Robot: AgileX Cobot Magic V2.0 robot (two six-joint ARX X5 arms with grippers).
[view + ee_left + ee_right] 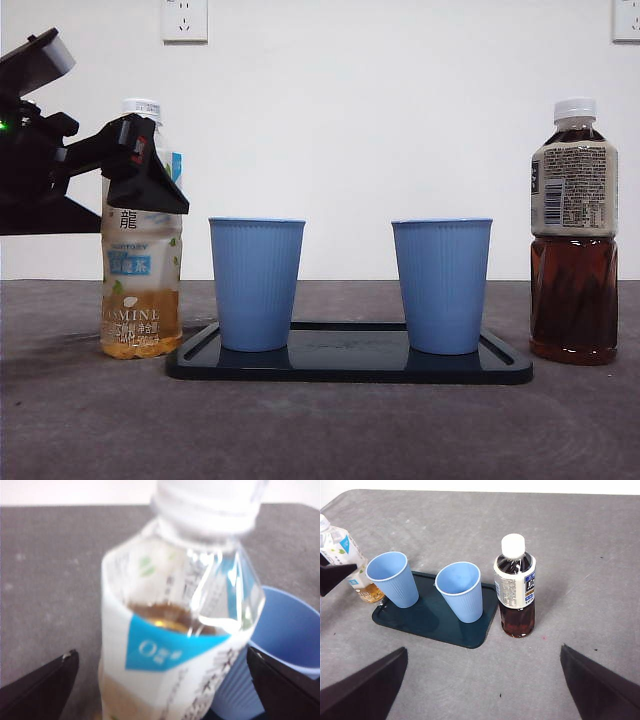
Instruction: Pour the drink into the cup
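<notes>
1. Currently, the grasp approach is judged to be the step in hand: the left gripper (160,685) is positioned at the jasmine tea bottle (141,240), with its jaws spread wide to either side of the bottle body and no contact visible in the left wrist view.
2. The jasmine tea bottle is located upright on the tabletop (320,420), just beside the end of the dark tray (350,365), with its white cap (141,107) still fitted.
3. Two blue cups are carried upright on the tray: the near cup (256,283) next to the jasmine tea bottle, and the far cup (441,285) towards the dark tea bottle (574,230), which is capped and untouched.
4. The right gripper (480,690) is held high above the tabletop, jaws wide, holding nothing.
5. Nothing is seen poured; both cups appear empty in the right wrist view.
6. The next move is judged to call for closure of the jaws on the bottle body, firmly but without crushing the thin plastic. Cap removal is required before any pour.
</notes>
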